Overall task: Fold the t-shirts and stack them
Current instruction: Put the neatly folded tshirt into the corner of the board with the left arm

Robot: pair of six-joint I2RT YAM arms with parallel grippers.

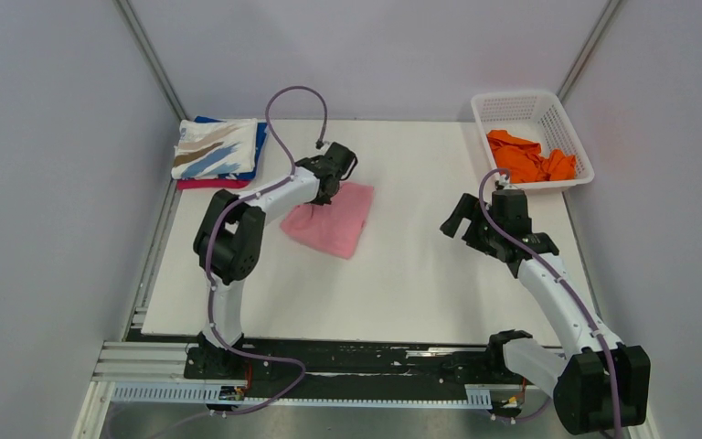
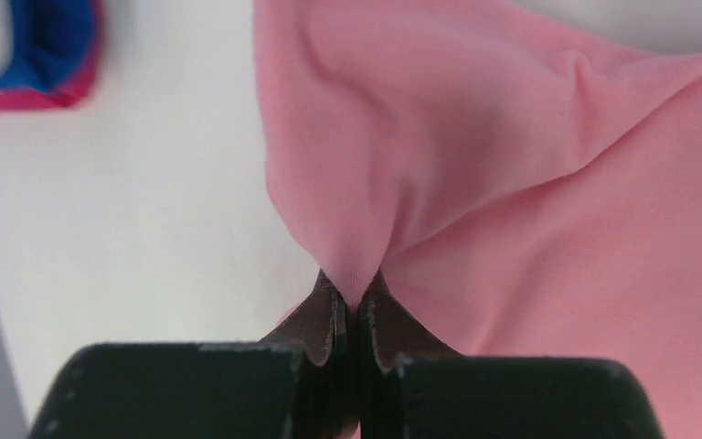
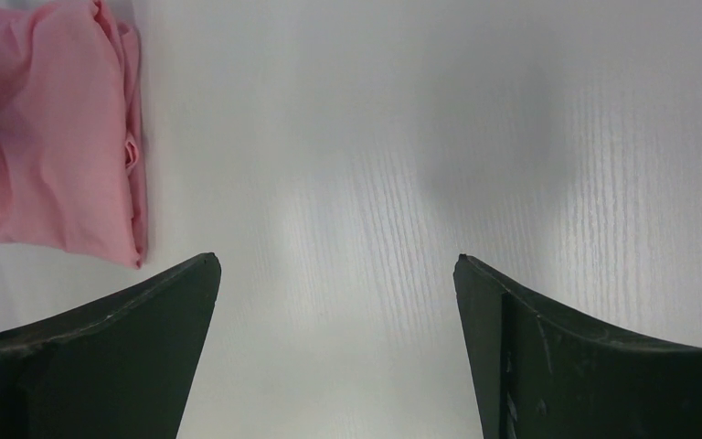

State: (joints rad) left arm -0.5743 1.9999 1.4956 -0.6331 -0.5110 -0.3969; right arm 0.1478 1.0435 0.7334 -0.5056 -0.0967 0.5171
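Observation:
A folded light pink t-shirt lies on the white table, left of centre. My left gripper is shut on its far left edge; the left wrist view shows pink cloth pinched between the closed jaws and pulled up into a peak. A stack of folded t-shirts sits at the far left corner: the white one with blue and tan streaks on top, blue and magenta below. An orange t-shirt lies crumpled in the basket. My right gripper is open and empty over bare table; the pink shirt is to its left.
The white plastic lattice basket stands at the far right corner. Grey walls close in the table on three sides. The stack's edge shows in the left wrist view at the upper left.

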